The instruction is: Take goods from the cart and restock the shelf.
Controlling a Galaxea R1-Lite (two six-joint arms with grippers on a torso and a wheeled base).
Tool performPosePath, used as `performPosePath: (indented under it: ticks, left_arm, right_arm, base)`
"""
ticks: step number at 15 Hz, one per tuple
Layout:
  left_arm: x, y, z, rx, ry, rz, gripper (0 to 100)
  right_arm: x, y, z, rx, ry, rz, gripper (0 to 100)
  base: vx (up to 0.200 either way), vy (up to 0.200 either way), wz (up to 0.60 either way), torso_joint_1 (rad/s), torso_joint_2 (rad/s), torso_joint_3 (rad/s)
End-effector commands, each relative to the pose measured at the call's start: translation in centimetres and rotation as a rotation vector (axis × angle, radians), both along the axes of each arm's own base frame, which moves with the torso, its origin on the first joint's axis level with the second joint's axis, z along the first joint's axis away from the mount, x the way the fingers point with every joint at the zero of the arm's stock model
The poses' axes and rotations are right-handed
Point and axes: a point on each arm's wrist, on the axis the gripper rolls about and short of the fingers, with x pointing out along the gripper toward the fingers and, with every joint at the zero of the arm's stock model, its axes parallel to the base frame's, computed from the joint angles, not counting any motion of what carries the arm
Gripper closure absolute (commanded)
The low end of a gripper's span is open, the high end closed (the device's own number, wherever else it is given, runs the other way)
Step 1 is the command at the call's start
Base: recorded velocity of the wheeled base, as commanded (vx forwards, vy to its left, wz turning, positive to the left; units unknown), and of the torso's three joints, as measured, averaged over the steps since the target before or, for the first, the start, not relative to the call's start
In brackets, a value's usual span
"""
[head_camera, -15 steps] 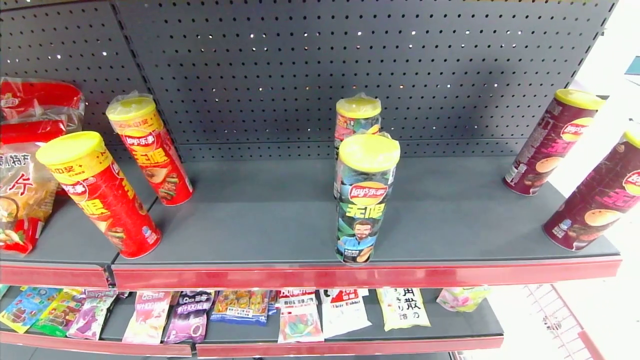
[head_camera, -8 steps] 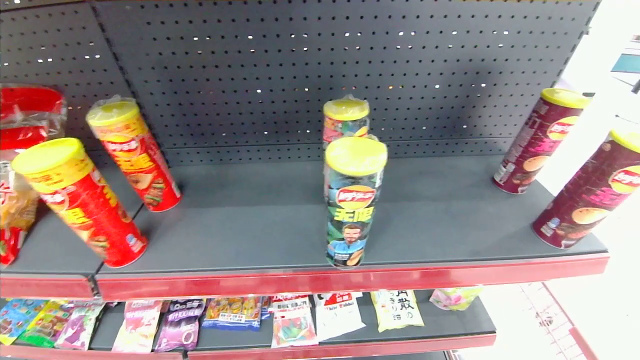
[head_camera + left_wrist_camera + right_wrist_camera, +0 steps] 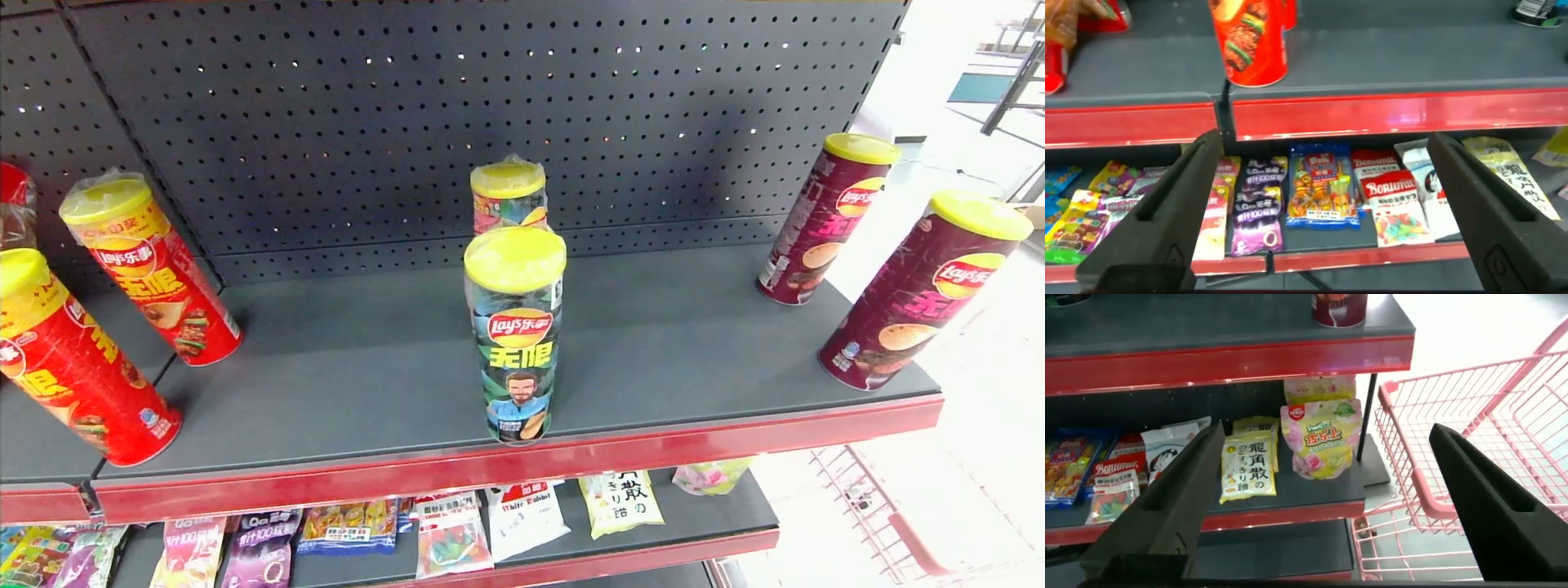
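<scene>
Nearest, both arms sit low before the shelving: left gripper point(image 3: 1324, 139) and right gripper point(image 3: 1327, 429) are each spread wide with nothing held. They face the lower shelf point(image 3: 1290, 514) of flat snack packets point(image 3: 1321, 186), with the pink wire cart point(image 3: 1470, 416) just beside the right one. Above, on the upper shelf point(image 3: 367, 384), a green can point(image 3: 516, 343) stands upright at the front edge with what looks like a second green can point(image 3: 508, 196) partly hidden behind it, red cans point(image 3: 147, 269) left, maroon cans point(image 3: 824, 216) right, pegboard point(image 3: 408, 122) at the back.

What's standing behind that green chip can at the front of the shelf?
A second yellow-lidded can stands behind the green can, nearer the pegboard wall. Its lower part is covered, so its base cannot be seen.
</scene>
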Motion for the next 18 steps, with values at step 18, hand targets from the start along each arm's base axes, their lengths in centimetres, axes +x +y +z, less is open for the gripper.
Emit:
performPosePath:
  ticks: [18]
  left_arm:
    - [0.01,0.00,0.00,0.000,0.001,0.000,0]
  right_arm:
    - [-0.01,0.00,0.03,0.000,-0.002,0.000,0]
  base:
    - [0.000,0.000,0.07,0.000,0.00,0.001]
